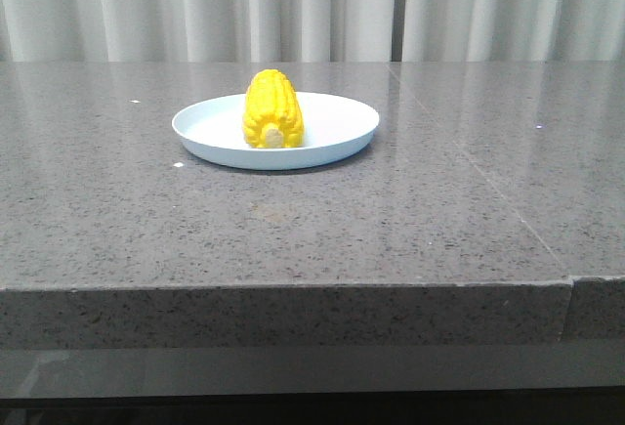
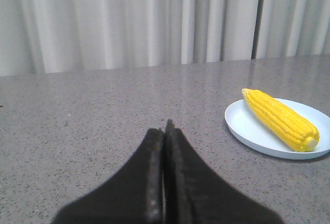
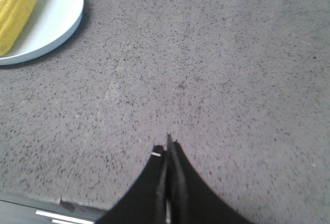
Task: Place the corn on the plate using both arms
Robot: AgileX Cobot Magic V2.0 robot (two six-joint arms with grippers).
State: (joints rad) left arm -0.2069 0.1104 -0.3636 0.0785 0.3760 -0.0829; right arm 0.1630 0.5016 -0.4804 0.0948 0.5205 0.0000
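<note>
Corn [image 1: 272, 109] lies on plate [image 1: 332, 132], stub end toward the camera.

Bright yellow toy corn cob [image 1: 272, 109] with kernel rows, beige stub end toward camera, lies flat across round shallow pale-blue plate [image 1: 337, 115]. Well apart from both grippers; neither touches it.

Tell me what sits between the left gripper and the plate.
Nothing: in the left wrist view only bare grey countertop runs from the left gripper, fingers pressed together, to the plate holding the corn.
</note>
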